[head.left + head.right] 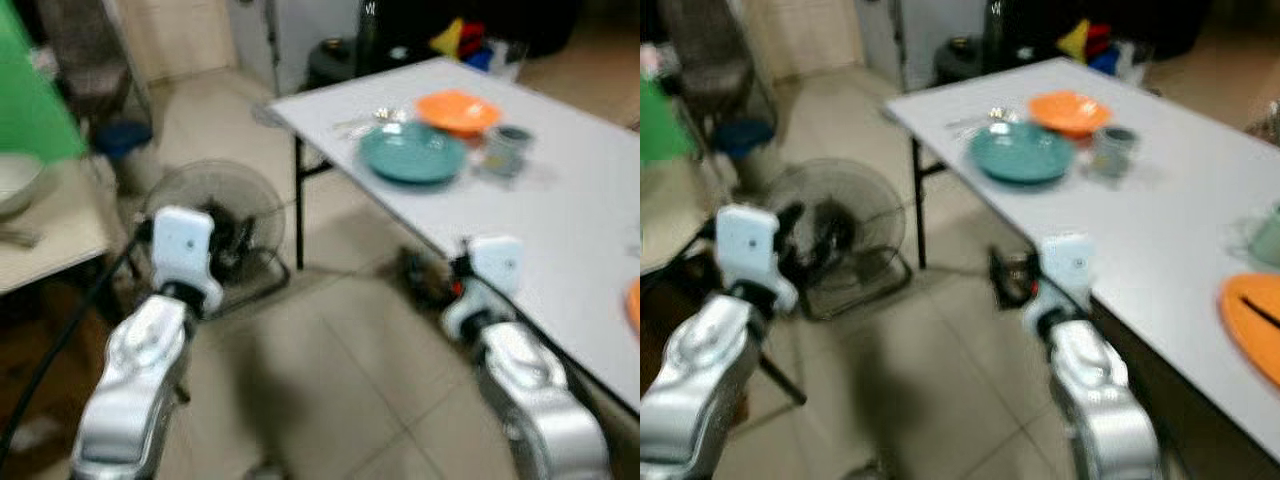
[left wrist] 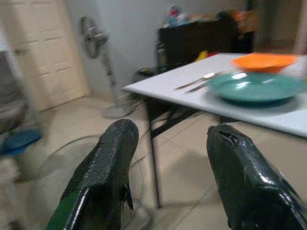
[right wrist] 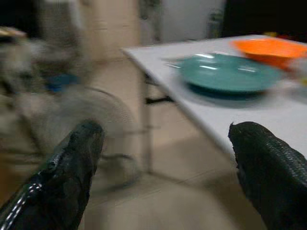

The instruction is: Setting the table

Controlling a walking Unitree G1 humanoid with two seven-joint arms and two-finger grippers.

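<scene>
A floor fan (image 1: 212,232) stands beside the white table (image 1: 560,230), which carries a teal plate (image 1: 413,152). Both grippers, left gripper (image 2: 168,158) and right gripper (image 3: 165,158), are spread apart, holding nothing. Cutlery (image 2: 194,81) is blurred.

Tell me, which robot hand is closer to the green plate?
The right gripper, probably. It hangs open beside the white table's near edge, below the green plate. The left gripper, also open, hangs farther off over the floor fan.
</scene>
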